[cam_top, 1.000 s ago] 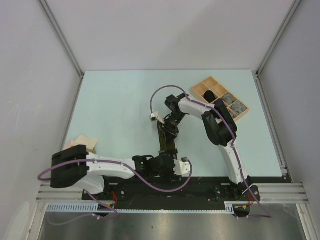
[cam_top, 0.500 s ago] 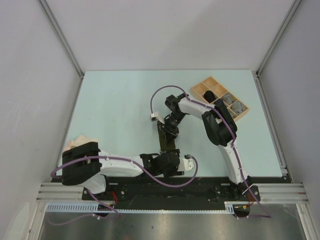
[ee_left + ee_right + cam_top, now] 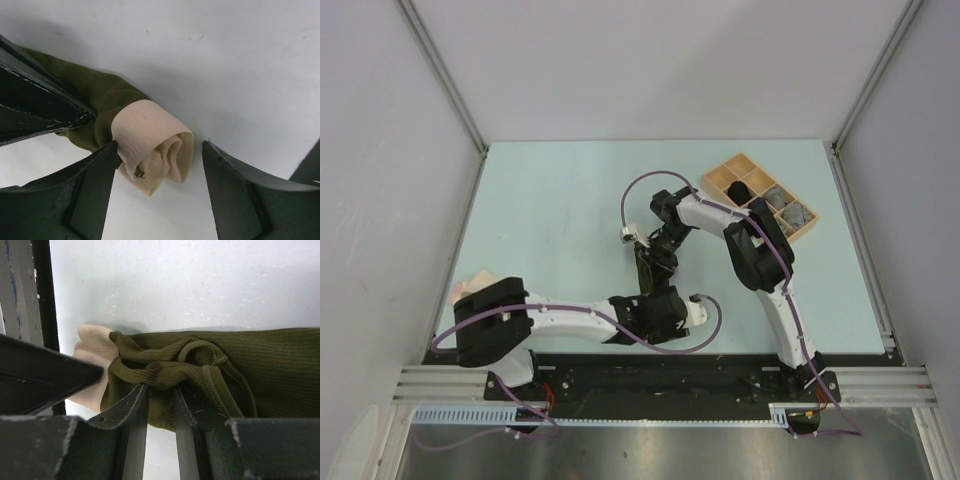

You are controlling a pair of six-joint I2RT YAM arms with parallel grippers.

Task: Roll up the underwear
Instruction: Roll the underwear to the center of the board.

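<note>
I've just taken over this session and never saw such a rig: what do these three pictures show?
Two white-and-black robot arms stand at the near edge of a pale blue table. The overhead picture shows both: left arm, right arm. The other two come from wrist cameras, looking past each arm's fingers. Between the arms lies a dark olive-green ribbed cloth garment. The right gripper pinches a bunched part close to its near end; the left gripper stands open around the rolled near end, where pale pink-beige cloth shows. A light wooden compartment tray holds grey cloth; a pink-beige cloth heap sits far left.
</note>
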